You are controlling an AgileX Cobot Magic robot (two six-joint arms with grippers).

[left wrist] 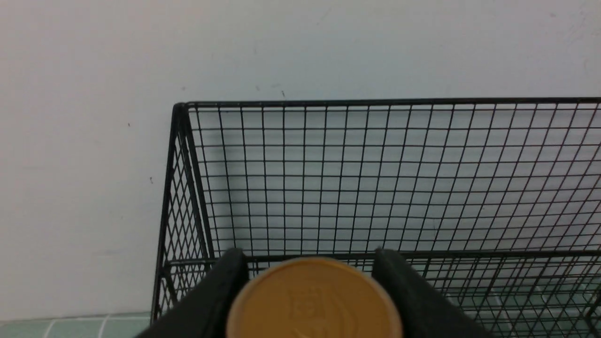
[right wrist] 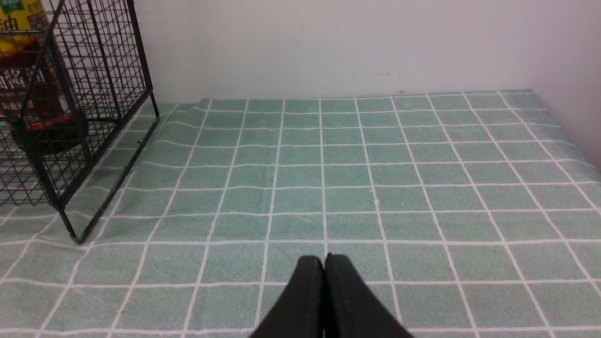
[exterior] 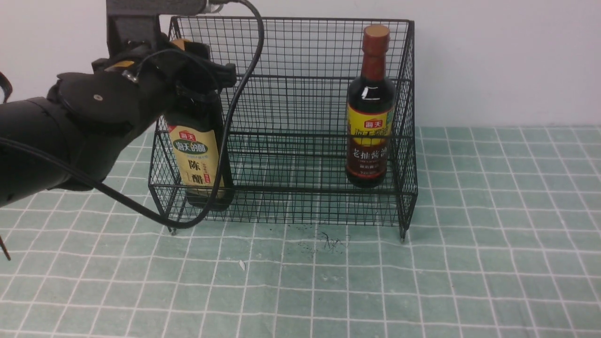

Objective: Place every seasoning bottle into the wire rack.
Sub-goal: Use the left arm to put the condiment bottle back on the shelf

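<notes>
Black left tool point(left wrist: 310, 267), at the left end of the scene, pinches the broad dark-liquid bottle with gold cap and tan label point(exterior: 196, 157) up at its neck; its fingers sit on both sides of the gold cap in the left wrist view. That bottle is inside the large black wire-mesh rack point(exterior: 317, 190), at the rack's left end, tilted, base behind the front mesh. Arm and cable hide part of its upper body

Middle of the rack: bare mesh between the two bottles, well apart from each other. Rack stands on the table with green white-gridded cover point(exterior: 310, 291), against the pale wall point(exterior: 507, 61)

Right end of the rack: slim long-necked dark bottle with reddish-brown cap, yellow-and-maroon label point(exterior: 370, 122), also inside, close to the right side panel, near upright, no tool on it

Farther right: black right tool point(right wrist: 324, 263) over the table, fingertips pressed together, nothing between them
</notes>
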